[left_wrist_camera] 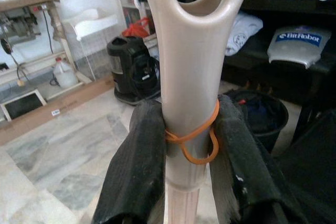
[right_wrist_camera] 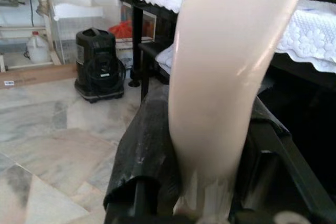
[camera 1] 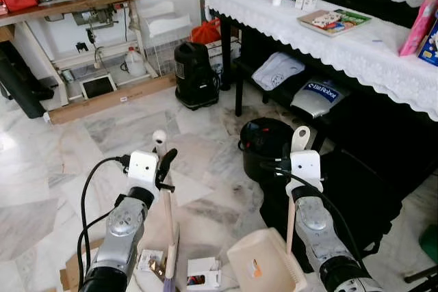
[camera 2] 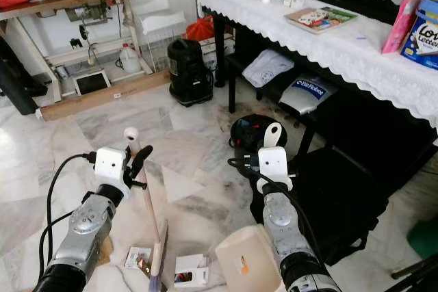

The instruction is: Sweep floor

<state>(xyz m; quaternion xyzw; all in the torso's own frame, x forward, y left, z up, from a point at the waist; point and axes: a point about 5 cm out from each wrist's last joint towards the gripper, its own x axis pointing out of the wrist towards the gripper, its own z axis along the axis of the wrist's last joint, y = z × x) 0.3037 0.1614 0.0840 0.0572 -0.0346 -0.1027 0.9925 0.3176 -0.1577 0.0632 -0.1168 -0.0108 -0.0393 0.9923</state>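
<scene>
While clenched on broom [left_wrist_camera: 191,98] and dustpan [camera 1: 263,262], both end effectors; "BitRobot" bag [camera 1: 320,95] beyond.

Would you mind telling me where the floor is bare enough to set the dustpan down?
Bare marble lies between the wooden plank and the left end effector. It is crowded at the black bin under the table, and around the small boxes beside the dustpan.

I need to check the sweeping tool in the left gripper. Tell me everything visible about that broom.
The pale beige broom has a long slim stick that stands nearly upright and ends in a glossy plastic cap with an oval hanging hole. An orange rubber band circles the cap's neck. The left gripper is shut on it just below the top. Its lower end, with a purple tip, reaches the marble floor beside small cardboard boxes.
</scene>
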